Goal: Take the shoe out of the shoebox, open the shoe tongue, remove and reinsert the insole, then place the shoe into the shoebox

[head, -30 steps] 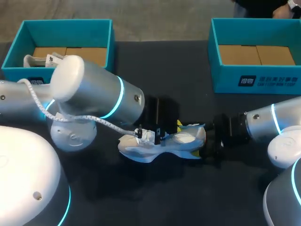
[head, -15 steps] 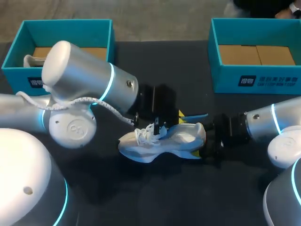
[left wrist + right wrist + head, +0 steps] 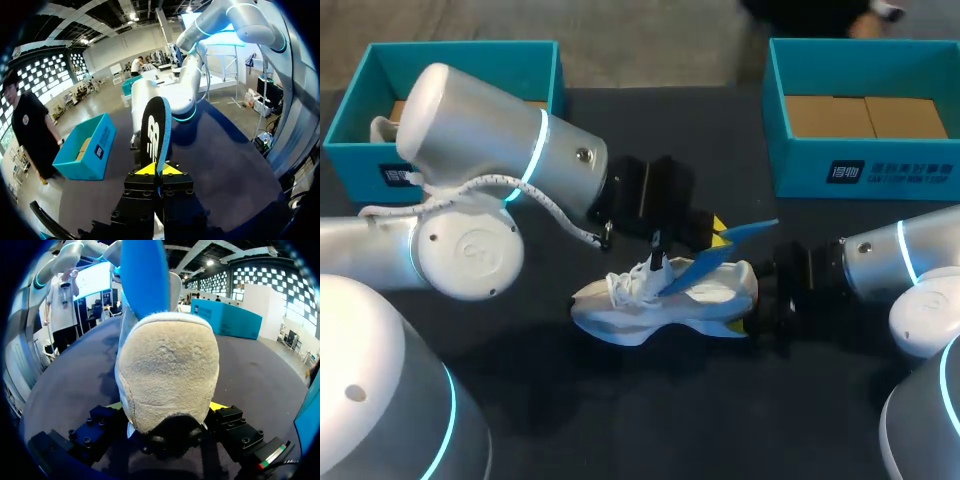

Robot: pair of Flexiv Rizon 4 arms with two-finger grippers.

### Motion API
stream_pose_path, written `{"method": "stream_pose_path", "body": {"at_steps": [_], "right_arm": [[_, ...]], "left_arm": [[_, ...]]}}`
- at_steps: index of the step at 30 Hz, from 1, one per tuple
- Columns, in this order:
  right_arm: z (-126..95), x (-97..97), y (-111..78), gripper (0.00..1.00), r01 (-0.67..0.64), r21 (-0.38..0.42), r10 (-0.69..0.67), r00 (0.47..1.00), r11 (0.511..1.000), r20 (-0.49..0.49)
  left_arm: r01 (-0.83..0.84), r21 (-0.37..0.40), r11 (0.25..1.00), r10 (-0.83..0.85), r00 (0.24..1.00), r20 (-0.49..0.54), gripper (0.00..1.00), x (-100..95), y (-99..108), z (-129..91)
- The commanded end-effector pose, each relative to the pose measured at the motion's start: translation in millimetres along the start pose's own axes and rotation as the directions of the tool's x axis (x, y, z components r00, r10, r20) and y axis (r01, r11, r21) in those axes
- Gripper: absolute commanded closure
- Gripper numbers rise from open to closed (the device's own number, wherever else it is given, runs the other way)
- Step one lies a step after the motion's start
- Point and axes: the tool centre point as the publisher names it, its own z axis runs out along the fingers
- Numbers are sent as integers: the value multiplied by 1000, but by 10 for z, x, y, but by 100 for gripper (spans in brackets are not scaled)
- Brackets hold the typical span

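Left gripper (image 3: 159, 170) closed on the insole (image 3: 155, 127): both yellow tips pinch it near the middle of its length, and the insole stands on edge ahead of the fingers, dark face with a bright blue rim. From the head view the left arm (image 3: 500, 170) comes in across the middle of the table (image 3: 620, 420) and carries the insole tilted above the shoe (image 3: 660, 300); the lower end of the insole sits at the shoe's opening, and whether it is inside cannot be told, while the upper end juts out past the gripper toward the right shoebox (image 3: 860, 165).

Right gripper (image 3: 167, 412) clamped on the shoe at its heel, one yellow tip against each side of the pale heel cup, with the blue insole rising behind the heel. The shoe is white, lies on the table roughly midway between the two shoeboxes and outside both, its toe toward the left arm and its heel toward the right arm (image 3: 890, 265), with its laces loose over the tongue.

Left shoebox (image 3: 460, 55) stands at the far left of the table, partly hidden by the left arm; a second white shoe (image 3: 385, 128) shows inside it
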Motion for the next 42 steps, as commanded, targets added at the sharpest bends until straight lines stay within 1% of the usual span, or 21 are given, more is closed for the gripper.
{"method": "stream_pose_path", "body": {"at_steps": [1, 6, 9, 11, 13, 42], "right_arm": [[4, 4, 8, 100, -1, 7, 1, 1000, 1000, 1], [4, 4, 8, 100, -1, 7, 1, 1000, 1000, 1], [4, 4, 8, 100, -1, 7, 1, 1000, 1000, 1], [4, 4, 8, 100, -1, 7, 1, 1000, 1000, 1], [4, 4, 8, 100, -1, 7, 1, 1000, 1000, 1], [4, 4, 8, 100, -1, 7, 1, 1000, 1000, 1]], "left_arm": [[-22, 6, 1000, 22, 999, -35, 100, -7, -117, -83], [-47, 37, 998, 50, 996, -78, 100, 9, -265, -156], [-61, 71, 996, 69, 991, -112, 100, 10, -375, -231], [-75, 71, 995, 83, 990, -117, 100, 12, -437, -262], [-86, 50, 995, 92, 989, -116, 100, 1, -500, -285], [-86, 50, 995, 92, 989, -116, 100, 1, -500, -285]]}}
